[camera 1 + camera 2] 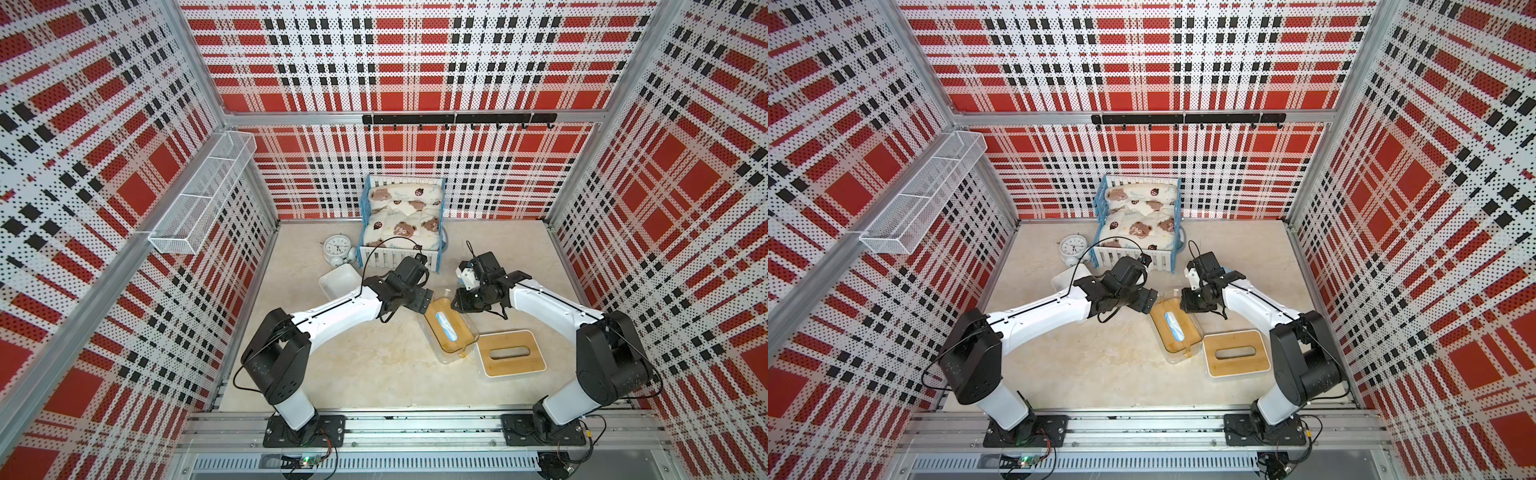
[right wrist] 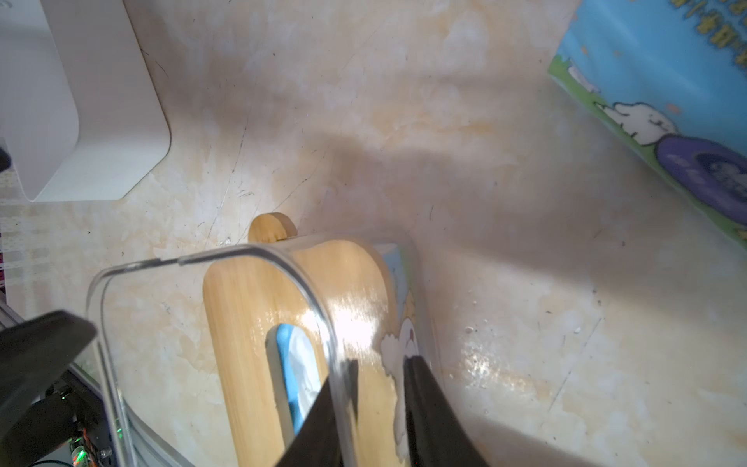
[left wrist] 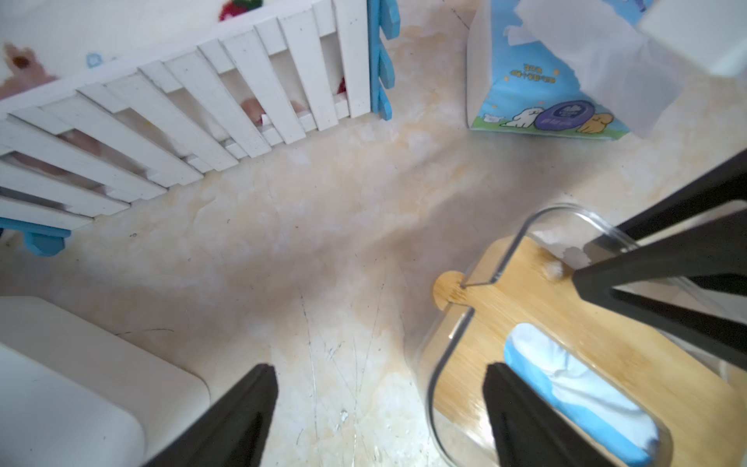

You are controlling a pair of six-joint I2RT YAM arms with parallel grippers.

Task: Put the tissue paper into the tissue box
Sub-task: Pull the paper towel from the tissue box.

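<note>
The tissue box [image 1: 452,356] is a clear tub lying mid-table. A wooden slotted plate [image 3: 537,299] lies inside it, and blue-and-white tissue paper [image 3: 578,388] shows through the slot. A second tissue paper pack [image 3: 537,81] stands on the table beyond the box, a white sheet sticking up from it. My left gripper [image 3: 380,404] is open wide at the box's far end, one finger over the plate and one over the table. My right gripper [image 2: 380,388] is open by a narrow gap, its jaws astride the box's clear side wall [image 2: 323,315].
A white box with a slotted bamboo lid [image 1: 510,353] sits right of the tissue box. A white dish [image 1: 338,280], an alarm clock [image 1: 337,247] and a toy crib with bear bedding [image 1: 401,220] stand behind. A wire basket [image 1: 199,199] hangs on the left wall.
</note>
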